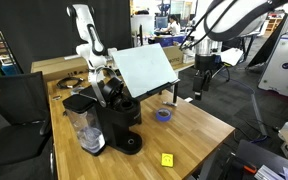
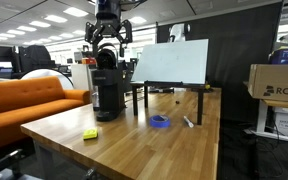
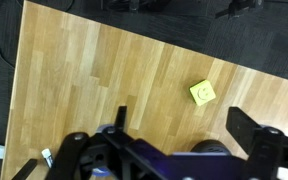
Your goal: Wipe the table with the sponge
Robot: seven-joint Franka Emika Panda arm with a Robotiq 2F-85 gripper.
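The sponge (image 1: 167,159) is a small bright yellow square pad lying flat near a corner of the wooden table (image 1: 199,125). It shows in both exterior views (image 2: 90,134) and in the wrist view (image 3: 203,93), where a smiley face is on its top. The table also shows in an exterior view (image 2: 154,150) and the wrist view (image 3: 104,70). My gripper (image 3: 184,125) is open and empty. It hangs high above the table, well above and apart from the sponge, in both exterior views (image 1: 104,68) (image 2: 109,52).
The coffee machine (image 1: 114,115) stands on the table beside a clear jug (image 1: 87,130). A tilted white board on a black stand (image 2: 174,62) is behind it. A blue-purple tape roll (image 2: 160,122) and a white marker (image 2: 188,121) lie mid-table. An orange sofa (image 2: 24,100) stands next to the table.
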